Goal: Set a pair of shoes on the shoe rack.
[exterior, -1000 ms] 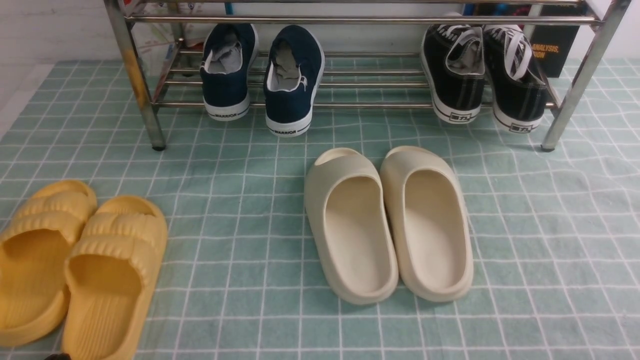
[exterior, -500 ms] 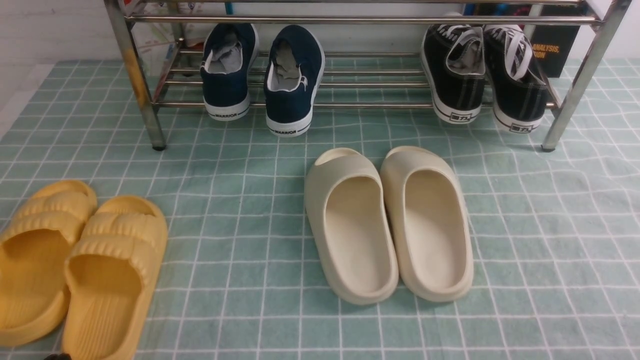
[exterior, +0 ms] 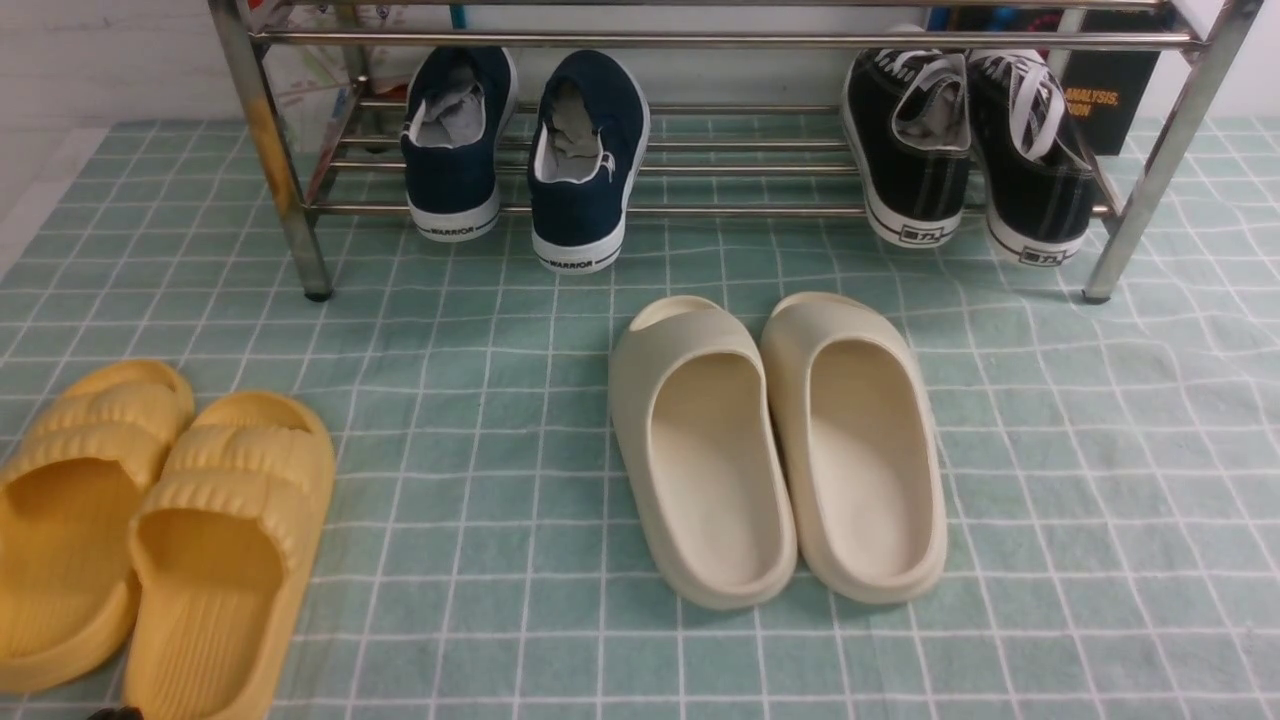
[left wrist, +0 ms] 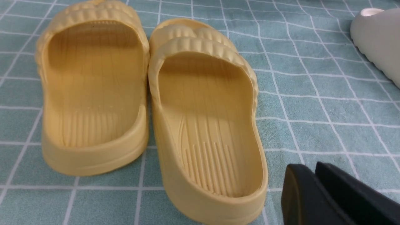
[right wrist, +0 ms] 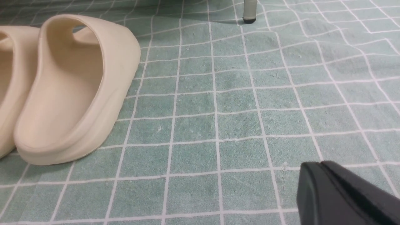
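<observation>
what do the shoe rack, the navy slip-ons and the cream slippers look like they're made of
Shoe rack: polished metal, probably chromed or stainless steel, given the mirror-like glints on its tubes.
Navy slip-ons: matte fabric uppers, likely canvas, with smooth white soles that look like rubber.
Cream slippers: probably molded foam, satin-matte, judging by the thick, seamless one-piece shape.

Indoor spot of uncertain kind, perhaps a home entryway: chrome-metal shoe rack (exterior: 720, 41) holding canvas shoes (exterior: 588, 165) at the far side, yellow foam slippers (exterior: 230, 560) near left, green-and-white checked cloth (exterior: 480, 600) beneath.
</observation>
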Motion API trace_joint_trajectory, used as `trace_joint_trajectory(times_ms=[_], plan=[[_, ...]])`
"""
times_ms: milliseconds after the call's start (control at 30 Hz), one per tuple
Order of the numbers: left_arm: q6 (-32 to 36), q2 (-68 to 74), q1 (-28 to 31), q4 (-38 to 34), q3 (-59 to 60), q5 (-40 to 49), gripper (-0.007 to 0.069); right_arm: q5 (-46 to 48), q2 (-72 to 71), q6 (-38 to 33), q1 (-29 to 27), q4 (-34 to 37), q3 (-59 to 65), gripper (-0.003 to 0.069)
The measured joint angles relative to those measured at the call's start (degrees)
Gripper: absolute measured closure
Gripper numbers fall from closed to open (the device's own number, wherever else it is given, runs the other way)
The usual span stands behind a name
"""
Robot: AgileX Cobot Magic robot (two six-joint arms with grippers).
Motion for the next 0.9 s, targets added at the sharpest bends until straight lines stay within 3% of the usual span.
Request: trace_joint_trajectory(times_ms=[900], plan=[[0.00, 0.00, 0.00, 0.00, 0.00, 0.00, 0.0543, 0.00, 0.00, 0.00, 0.00, 0.03, 0.00, 0.0601]])
